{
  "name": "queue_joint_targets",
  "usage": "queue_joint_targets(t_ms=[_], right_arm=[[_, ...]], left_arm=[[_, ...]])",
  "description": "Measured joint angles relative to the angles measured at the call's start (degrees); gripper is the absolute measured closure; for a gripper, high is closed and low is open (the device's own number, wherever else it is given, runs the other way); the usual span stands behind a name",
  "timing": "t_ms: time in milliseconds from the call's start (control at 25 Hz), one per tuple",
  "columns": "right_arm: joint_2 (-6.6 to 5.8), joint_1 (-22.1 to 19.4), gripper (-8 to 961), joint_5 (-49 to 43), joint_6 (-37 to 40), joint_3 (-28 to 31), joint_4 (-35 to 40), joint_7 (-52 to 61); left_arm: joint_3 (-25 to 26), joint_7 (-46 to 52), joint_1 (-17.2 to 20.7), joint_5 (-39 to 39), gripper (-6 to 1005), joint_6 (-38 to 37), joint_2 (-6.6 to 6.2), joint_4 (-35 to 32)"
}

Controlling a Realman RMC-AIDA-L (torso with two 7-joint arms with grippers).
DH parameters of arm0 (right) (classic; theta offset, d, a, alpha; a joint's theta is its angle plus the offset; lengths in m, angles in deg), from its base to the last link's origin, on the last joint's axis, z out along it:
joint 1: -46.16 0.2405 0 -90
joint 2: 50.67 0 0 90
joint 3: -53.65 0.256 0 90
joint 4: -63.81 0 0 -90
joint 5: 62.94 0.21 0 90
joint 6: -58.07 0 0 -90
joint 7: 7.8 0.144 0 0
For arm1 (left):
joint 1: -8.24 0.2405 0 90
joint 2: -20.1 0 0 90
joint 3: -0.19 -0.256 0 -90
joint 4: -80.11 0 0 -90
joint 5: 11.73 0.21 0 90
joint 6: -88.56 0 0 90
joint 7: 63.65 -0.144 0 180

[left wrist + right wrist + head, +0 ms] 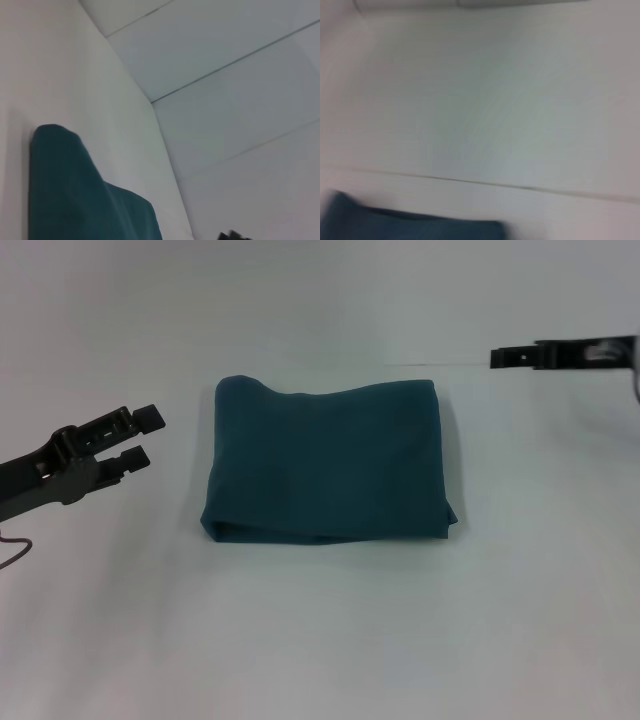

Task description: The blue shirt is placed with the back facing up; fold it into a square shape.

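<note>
Teal blue shirt [330, 462], folded square, plain

White table surface [320, 640], plain and matte, faint thin seam line across its far part [460, 365], pale wall panels with narrow dark joints [240, 60] beyond the table edge, thin dark cable at near left border [12, 550]

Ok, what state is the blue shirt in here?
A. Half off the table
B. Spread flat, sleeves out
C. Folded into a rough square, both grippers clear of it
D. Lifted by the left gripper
C: the blue shirt lies folded on the table, with the left gripper and right gripper apart from it.
</note>
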Motion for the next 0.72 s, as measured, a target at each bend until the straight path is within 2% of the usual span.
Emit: queue_joint_targets(t_ms=[160,240,400,520,720], right_arm=[[-4.48,-5.0,113,16.3,15.3,9.8,-5.4,-6.2],[-6.45,-7.6,113,21.7,22.3,12.9,-8.9,-7.5],[-9.55,-11.8,112,27.0,33.0,17.3,-15.7,-9.0],[-10.4,-14.4,112,27.8,38.2,19.8,-18.2,-9.6],[-10.36,-16.7,112,27.7,40.0,20.3,-18.5,-9.3]], left_arm=[[-0.6,-2.0,-0.5,0.6,84,-1.1,-0.47,-0.1],[-1.3,-2.2,-0.8,1.7,84,-1.9,-0.69,-0.2],[-2.8,-1.0,-1.0,4.6,84,-2.4,-0.54,-0.5],[-4.5,1.1,-1.1,5.1,85,-2.3,-0.02,-0.2],[-6.8,5.7,-2.1,5.2,85,-1.2,0.86,2.0]])
